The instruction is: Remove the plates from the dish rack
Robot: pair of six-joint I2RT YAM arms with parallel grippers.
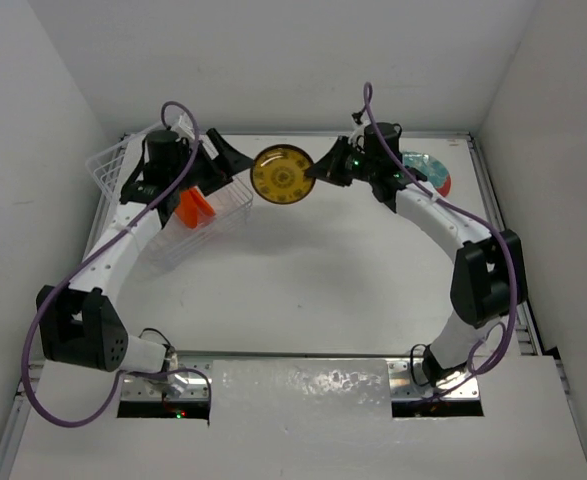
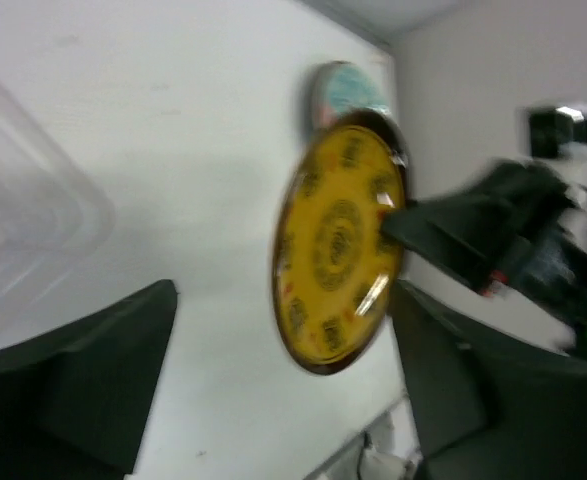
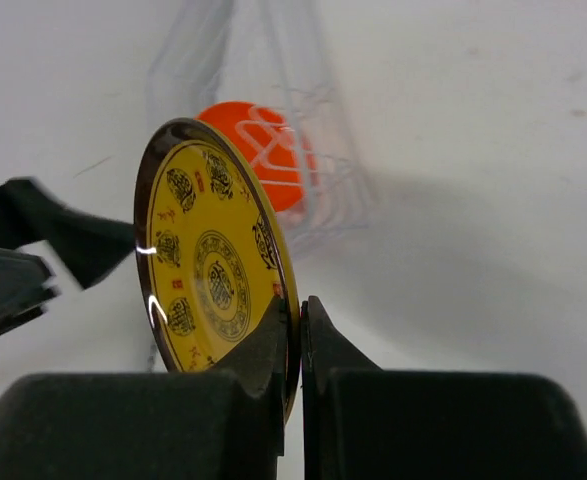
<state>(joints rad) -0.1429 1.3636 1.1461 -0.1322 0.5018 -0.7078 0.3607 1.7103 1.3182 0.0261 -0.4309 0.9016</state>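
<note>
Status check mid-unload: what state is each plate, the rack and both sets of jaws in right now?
yellow plate: on edge, off the table
right gripper: jaws shut on yellow plate's rim
left gripper: jaws open, gripping nothing
orange plates: upright in dish rack
teal plate: flat on table

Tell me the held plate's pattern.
Yellow-gold plate, dark motifs, dark rim; best in right wrist view.

legible text: none. yellow plate (image 3: 213,280): dark seal-like motifs and small red marks, too stylised to read.
</note>
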